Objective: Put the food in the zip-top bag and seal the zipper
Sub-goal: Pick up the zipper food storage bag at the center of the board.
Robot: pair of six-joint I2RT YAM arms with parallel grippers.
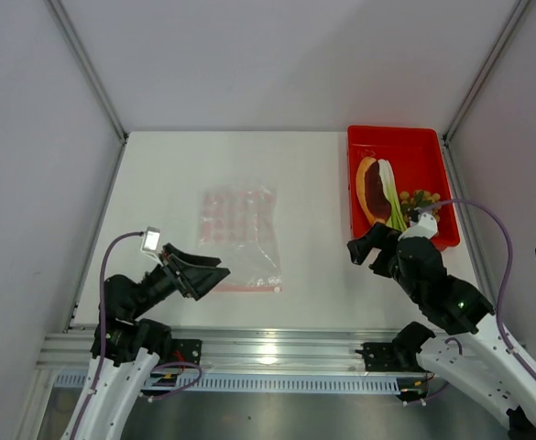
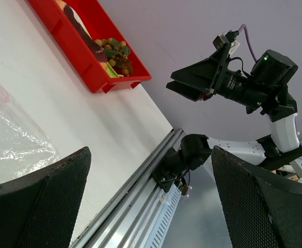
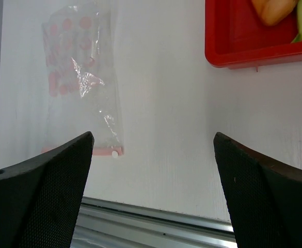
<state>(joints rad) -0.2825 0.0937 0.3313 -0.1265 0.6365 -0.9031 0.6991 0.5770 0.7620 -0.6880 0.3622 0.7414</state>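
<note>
The clear zip-top bag [image 1: 240, 234] with pink dots lies flat mid-table, its pink-red zipper strip [image 1: 245, 288] on the near edge and the white slider [image 1: 275, 289] at its right end. The orange-skinned wedge [image 1: 371, 188], the white-and-green stalk [image 1: 391, 194] and the grapes [image 1: 421, 198] lie in the red tray [image 1: 437, 147]. My left gripper [image 1: 220, 271] is open and empty, just left of the zipper. My right gripper [image 1: 359, 257] is open and empty, near the tray's front left corner. The right wrist view shows the bag [image 3: 81, 77] and slider [image 3: 114, 154].
The red tray stands at the back right and shows in the left wrist view [image 2: 78, 41] with the grapes [image 2: 114, 51]. A metal rail [image 1: 268, 344] runs along the table's near edge. Walls close in the table at the back and sides.
</note>
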